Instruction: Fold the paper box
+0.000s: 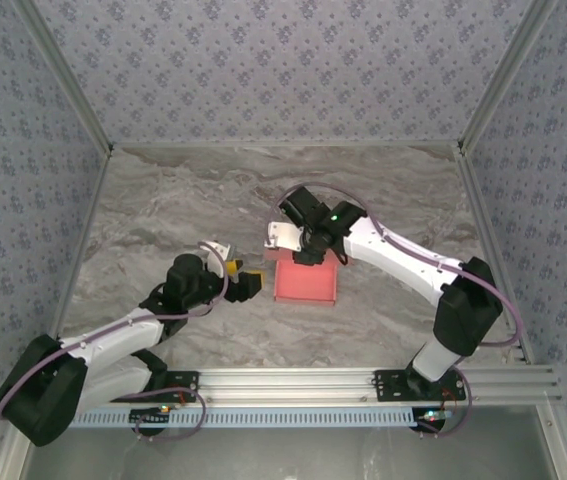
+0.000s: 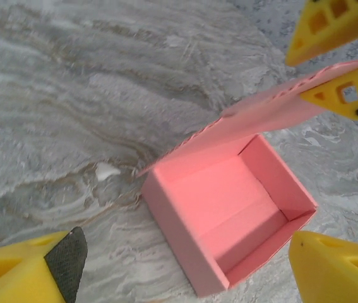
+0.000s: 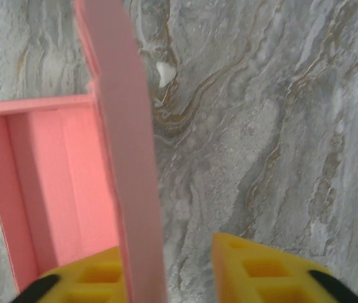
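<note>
The paper box [image 1: 305, 282] is a salmon-pink open tray on the marble table, with its lid flap [image 2: 273, 110] raised along the far side. My right gripper [image 1: 309, 252] hangs over that far edge. In the right wrist view the lid [image 3: 125, 158] stands upright between the yellow fingers [image 3: 267, 271], lying against the left one with a gap to the right one, so this gripper [image 3: 172, 278] is open. My left gripper [image 1: 249, 285] is open wide just left of the box. Its fingers [image 2: 33, 271] are held above the table beside the box.
The marble tabletop [image 1: 163, 210] is walled by patterned panels on three sides. An aluminium rail [image 1: 363, 380] runs along the near edge. A small white fleck [image 2: 106, 170] lies on the table beside the box.
</note>
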### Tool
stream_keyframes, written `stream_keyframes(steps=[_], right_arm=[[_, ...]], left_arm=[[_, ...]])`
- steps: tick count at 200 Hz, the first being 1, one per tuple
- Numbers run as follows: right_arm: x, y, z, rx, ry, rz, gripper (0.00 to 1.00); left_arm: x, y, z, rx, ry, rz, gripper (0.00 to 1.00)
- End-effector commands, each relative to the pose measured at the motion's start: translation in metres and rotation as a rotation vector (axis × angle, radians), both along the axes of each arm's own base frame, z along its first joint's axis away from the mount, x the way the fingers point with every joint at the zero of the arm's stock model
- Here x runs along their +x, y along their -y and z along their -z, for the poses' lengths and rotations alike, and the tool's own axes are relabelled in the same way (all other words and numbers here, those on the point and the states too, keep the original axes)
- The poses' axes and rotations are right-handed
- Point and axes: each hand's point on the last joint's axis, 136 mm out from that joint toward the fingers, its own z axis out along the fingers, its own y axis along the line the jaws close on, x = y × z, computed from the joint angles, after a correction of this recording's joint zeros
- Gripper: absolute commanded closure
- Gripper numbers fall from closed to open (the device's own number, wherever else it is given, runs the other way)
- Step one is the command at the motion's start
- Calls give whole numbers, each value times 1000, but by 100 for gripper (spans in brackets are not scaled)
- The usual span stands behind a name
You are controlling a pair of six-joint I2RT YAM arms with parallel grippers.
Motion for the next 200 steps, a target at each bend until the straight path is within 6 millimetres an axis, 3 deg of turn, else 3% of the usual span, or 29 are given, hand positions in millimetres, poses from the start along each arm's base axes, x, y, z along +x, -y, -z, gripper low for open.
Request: stream_keyframes(steps=[1, 3, 9, 15, 49, 56, 79, 98, 127, 145, 163, 200], right_arm=[[4, -3, -31, 50, 131, -38, 62], [3, -3, -33, 56, 138, -37, 56], [3, -2, -39, 78, 159, -25, 18], [5, 0, -46, 107, 182, -3, 9], [7, 28, -79, 307, 261, 186, 8], [6, 39, -72, 344, 254, 226, 7], [9, 80, -84, 654, 138, 424, 6], [4, 101, -75, 904, -64, 581, 0], [2, 129, -42, 1005, -94, 737, 2], [-3, 132, -27, 1012, -154, 744, 4], [-8, 130, -10, 1001, -192, 746, 4], [-8, 123, 4, 1006, -236, 733, 5]], left_arm=[[3, 6, -18, 19, 162, 43, 15], [3, 6, -18, 23, 166, 45, 15], [4, 6, -21, 38, 182, 50, 15], [5, 7, -21, 61, 192, 58, 15], [14, 18, -19, 149, 252, 108, 15], [18, 20, -18, 160, 254, 112, 16], [26, 27, -17, 172, 260, 122, 18], [36, 32, -17, 185, 255, 122, 20], [45, 36, -19, 193, 232, 115, 25], [49, 34, -17, 202, 225, 101, 27], [51, 36, -16, 201, 207, 120, 36], [52, 46, -11, 197, 170, 165, 49]])
